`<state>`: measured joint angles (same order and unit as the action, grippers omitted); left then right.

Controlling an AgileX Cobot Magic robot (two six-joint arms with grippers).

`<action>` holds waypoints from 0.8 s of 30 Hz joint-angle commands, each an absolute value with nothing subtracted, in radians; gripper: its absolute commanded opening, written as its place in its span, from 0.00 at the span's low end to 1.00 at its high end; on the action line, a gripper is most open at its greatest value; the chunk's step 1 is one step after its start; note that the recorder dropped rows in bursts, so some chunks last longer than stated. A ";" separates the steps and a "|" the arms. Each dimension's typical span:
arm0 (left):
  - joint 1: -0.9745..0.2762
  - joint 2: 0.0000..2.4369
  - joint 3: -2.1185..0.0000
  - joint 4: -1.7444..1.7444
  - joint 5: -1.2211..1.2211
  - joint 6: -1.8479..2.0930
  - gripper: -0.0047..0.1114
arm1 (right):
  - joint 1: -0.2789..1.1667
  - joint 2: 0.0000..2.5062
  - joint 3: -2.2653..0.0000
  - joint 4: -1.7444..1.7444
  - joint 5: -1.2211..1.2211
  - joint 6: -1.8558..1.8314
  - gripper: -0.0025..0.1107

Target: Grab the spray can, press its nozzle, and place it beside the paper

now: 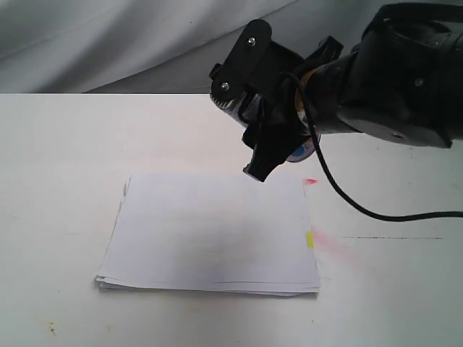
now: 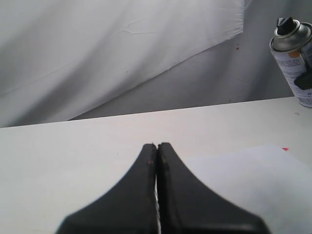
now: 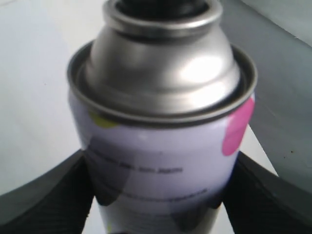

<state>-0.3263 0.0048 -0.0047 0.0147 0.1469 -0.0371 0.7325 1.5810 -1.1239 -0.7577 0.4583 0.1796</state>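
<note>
The spray can fills the right wrist view, with my right gripper shut on its white-and-purple label below the silver dome. Only the base of the black nozzle shows there. In the exterior view my right gripper holds the can at the far right corner of the paper, and the arm hides most of it. The left wrist view shows the can upright with its nozzle on top, beyond the paper. My left gripper is shut and holds nothing.
The paper carries a yellow mark on its right edge. Pink stains lie on the white table to its right. A black cable hangs from the right arm over the table. A white cloth hangs behind the table's far edge.
</note>
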 commanded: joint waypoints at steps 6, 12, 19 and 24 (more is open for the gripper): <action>-0.325 0.000 0.000 0.018 0.134 -0.045 0.04 | 0.840 1.597 -1.130 -1.170 0.560 0.501 0.02; -0.325 0.000 0.000 0.018 0.134 -0.045 0.04 | 0.889 1.715 -1.130 -1.325 0.646 0.600 0.02; -0.325 0.000 0.000 0.018 0.134 -0.045 0.04 | 0.908 1.819 -1.130 -1.451 0.718 0.706 0.02; -0.325 0.000 0.000 0.018 0.134 -0.045 0.04 | 0.908 1.821 -1.130 -1.453 0.725 0.706 0.02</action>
<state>-0.3263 0.0048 -0.0047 0.0147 0.1469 -0.0371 0.9065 1.8346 -1.1239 -1.4056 0.6961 0.6977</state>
